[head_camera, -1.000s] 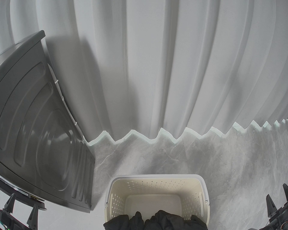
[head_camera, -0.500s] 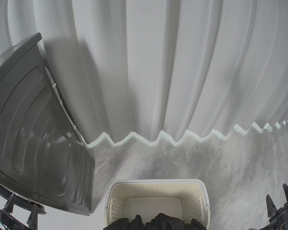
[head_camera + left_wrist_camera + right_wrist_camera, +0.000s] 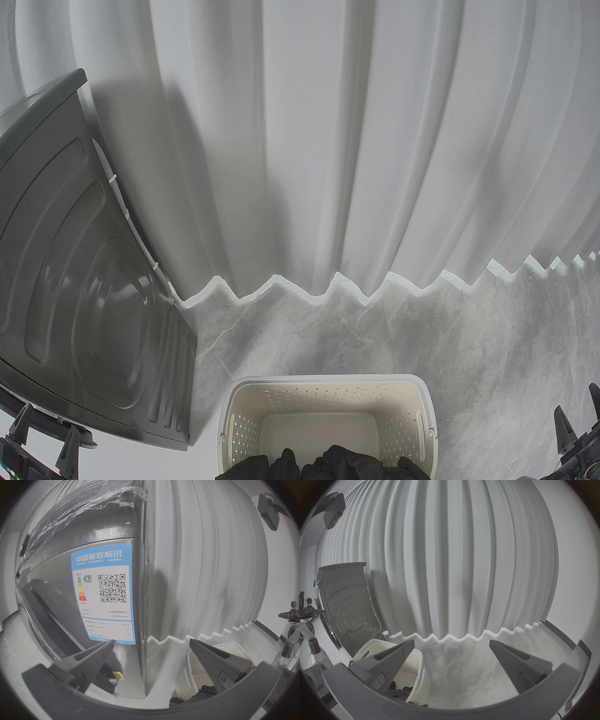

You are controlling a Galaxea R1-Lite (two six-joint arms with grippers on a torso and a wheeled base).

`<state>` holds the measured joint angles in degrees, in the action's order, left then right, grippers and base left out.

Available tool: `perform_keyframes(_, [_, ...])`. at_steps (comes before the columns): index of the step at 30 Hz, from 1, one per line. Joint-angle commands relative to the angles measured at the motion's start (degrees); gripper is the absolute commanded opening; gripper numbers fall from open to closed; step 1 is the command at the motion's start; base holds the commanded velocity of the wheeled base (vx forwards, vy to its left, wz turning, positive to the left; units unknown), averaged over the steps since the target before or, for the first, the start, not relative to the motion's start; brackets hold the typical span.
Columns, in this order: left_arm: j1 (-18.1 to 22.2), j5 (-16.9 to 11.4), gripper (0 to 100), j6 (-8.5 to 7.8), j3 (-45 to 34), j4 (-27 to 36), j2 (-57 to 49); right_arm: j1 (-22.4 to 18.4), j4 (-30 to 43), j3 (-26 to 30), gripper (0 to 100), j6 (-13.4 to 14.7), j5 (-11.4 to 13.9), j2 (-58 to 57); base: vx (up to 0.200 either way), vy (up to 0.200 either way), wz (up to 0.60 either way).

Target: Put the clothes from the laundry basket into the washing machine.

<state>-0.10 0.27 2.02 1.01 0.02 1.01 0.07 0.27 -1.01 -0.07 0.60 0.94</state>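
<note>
Head view shifted, then settled. Left pincer (image 3: pixel 150 642) and right pincer (image 3: pixel 451 642) wide, empty. Clothes (image 3: pixel 337 464) apparently untouched in laundry basket (image 3: pixel 325 382).

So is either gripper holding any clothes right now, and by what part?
Nothing is held. The left gripper and right gripper are both open and empty; the dark clothes lie in the laundry basket.

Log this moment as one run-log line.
left gripper open, empty | right gripper open, empty | dark clothes in laundry basket on floor | washing machine left of basket
</note>
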Motion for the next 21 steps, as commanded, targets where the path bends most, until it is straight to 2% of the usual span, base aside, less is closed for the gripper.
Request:
perform_keyframes(1, [0.0,0.0,100,0.09,-0.9,0.0,-1.0,0.0,0.0,0.9,100,0.0,0.0,-0.9,0.0,0.0,0.0])
perform_keyframes(13, [0.0,0.1,100,0.17,-0.9,0.0,-1.0,0.0,0.0,0.9,100,0.0,0.0,-0.9,0.0,0.0,0.0])
perform_keyframes(21, [0.0,0.1,100,0.17,-0.9,0.0,-1.0,0.0,0.0,0.9,100,0.0,0.0,-0.9,-0.2,0.0,0.0])
